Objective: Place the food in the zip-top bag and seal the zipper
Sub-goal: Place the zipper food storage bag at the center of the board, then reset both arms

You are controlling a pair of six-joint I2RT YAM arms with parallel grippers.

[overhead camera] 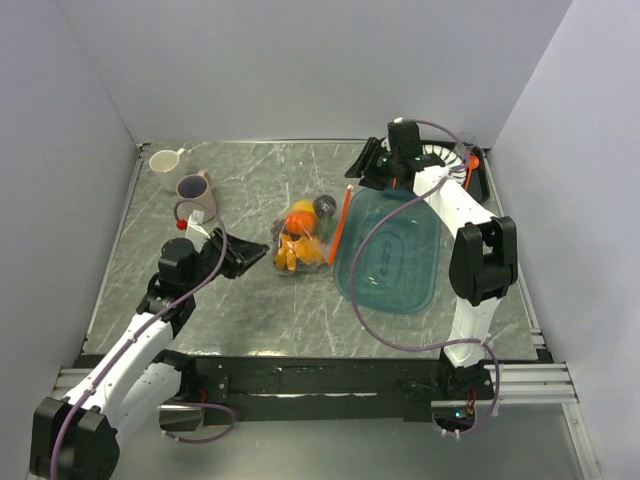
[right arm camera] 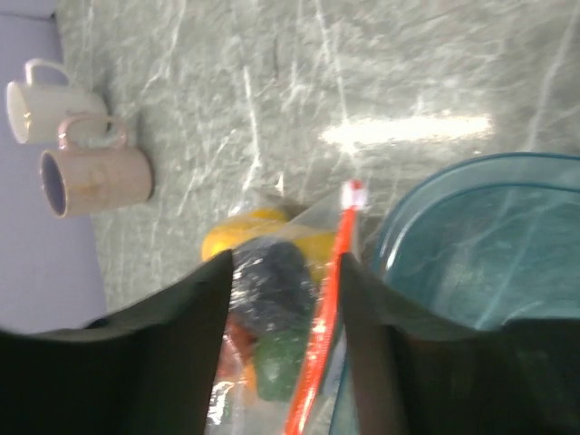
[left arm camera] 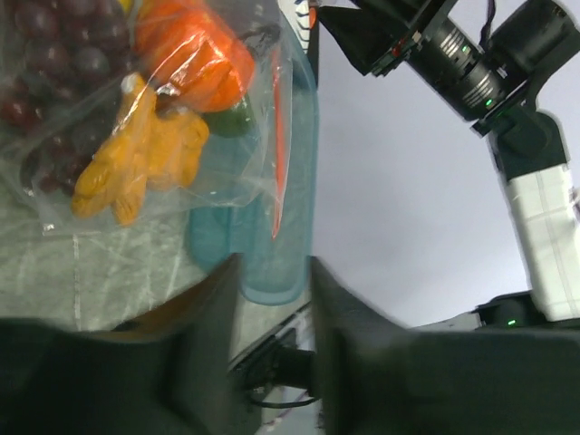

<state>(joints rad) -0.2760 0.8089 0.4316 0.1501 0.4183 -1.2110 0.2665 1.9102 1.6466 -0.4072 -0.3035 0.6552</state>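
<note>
In the middle of the overhead view the bag (overhead camera: 308, 250) lies on the counter (overhead camera: 250, 190), food (overhead camera: 299, 218) inside, zipper (overhead camera: 343, 225) against the teal tray (overhead camera: 390, 265), with the left pincer (overhead camera: 258, 260) and right pincer (overhead camera: 360, 168) flanking it, both spread and empty, probably because sealing is done.

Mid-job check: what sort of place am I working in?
Probably a lab robot test cell, not a kitchen: plain walls box in the marble-look table, and the bagged food looks like toys.
</note>
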